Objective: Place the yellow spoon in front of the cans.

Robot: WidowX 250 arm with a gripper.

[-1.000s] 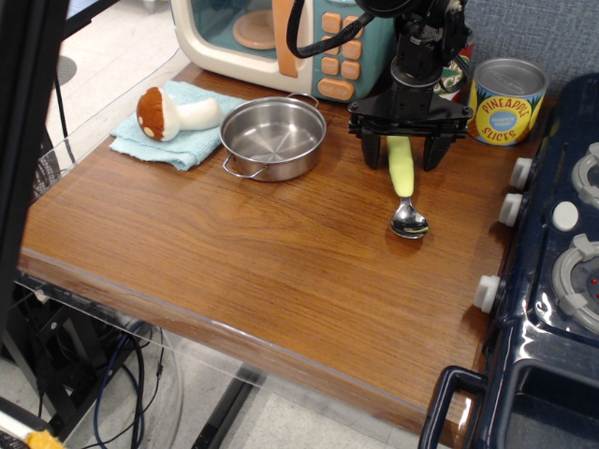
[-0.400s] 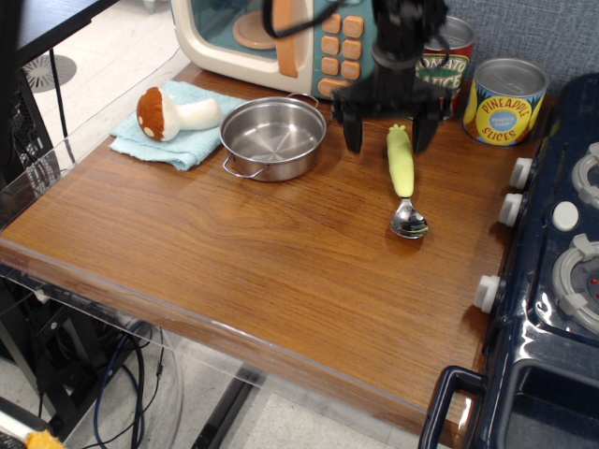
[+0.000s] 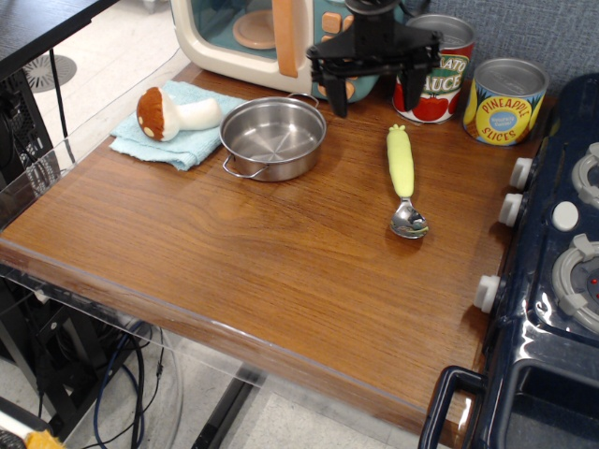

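The yellow spoon lies flat on the wooden table, handle pointing back toward the cans, silver bowl toward the front. The red tomato sauce can and the yellow-and-blue pineapple slices can stand upright at the back right, just behind the spoon. My gripper is open and empty, raised above the table behind and to the left of the spoon, in front of the toy microwave. It touches nothing.
A steel pot sits left of the spoon. A toy mushroom lies on a light blue cloth at the back left. A toy microwave stands at the back. A dark blue toy stove borders the right edge.
My gripper has let go of the spoon, risen and moved back and to the left. The spoon has stayed in place on the table. The tomato can has come into view.
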